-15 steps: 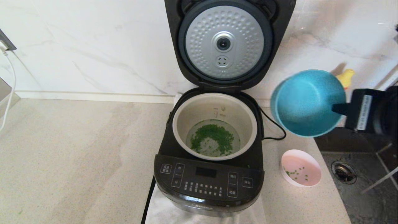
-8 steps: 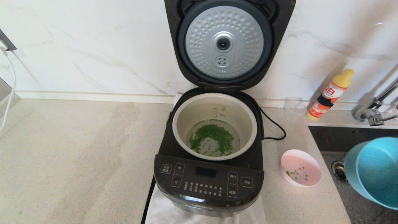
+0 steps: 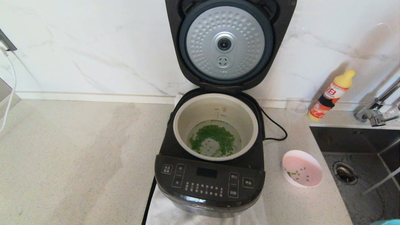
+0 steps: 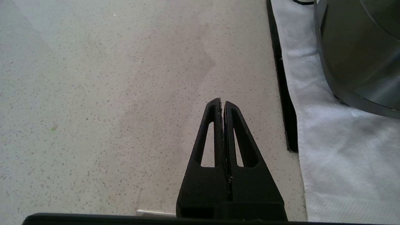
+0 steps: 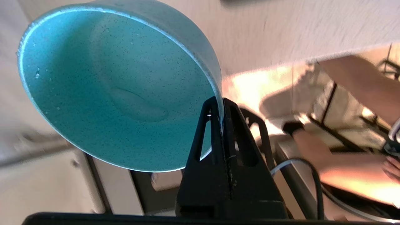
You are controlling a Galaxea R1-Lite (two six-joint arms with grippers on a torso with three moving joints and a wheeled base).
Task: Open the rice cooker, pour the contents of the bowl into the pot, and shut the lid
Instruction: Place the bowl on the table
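Off to the right of the rice cooker [image 3: 215, 131], past the sink [image 3: 356, 175], only a sliver of the blue bowl [image 3: 387, 222] shows at the head view's lower corner. A second ago it hung tipped beside the open lid [image 3: 225, 43]; half a second ago it was low over the sink; now it is nearly gone from view.

Right gripper [image 5: 221, 107]: fingers pinched tight on the blue bowl's rim, bowl tilted, inside empty but for droplets.

Left gripper [image 4: 222, 104]: fingers pressed together, holding nothing, parked over the counter [image 3: 78, 156] just left of the rice cooker's base.

The pot [image 3: 215, 126] sits in the rice cooker with green bits in shallow water. Pink bowl [image 3: 302, 168] on the counter to the cooker's right, a few green scraps left.

Judgement: pouring looks finished; the arm is carrying the bowl away. The lid stands upright, so closing remains.
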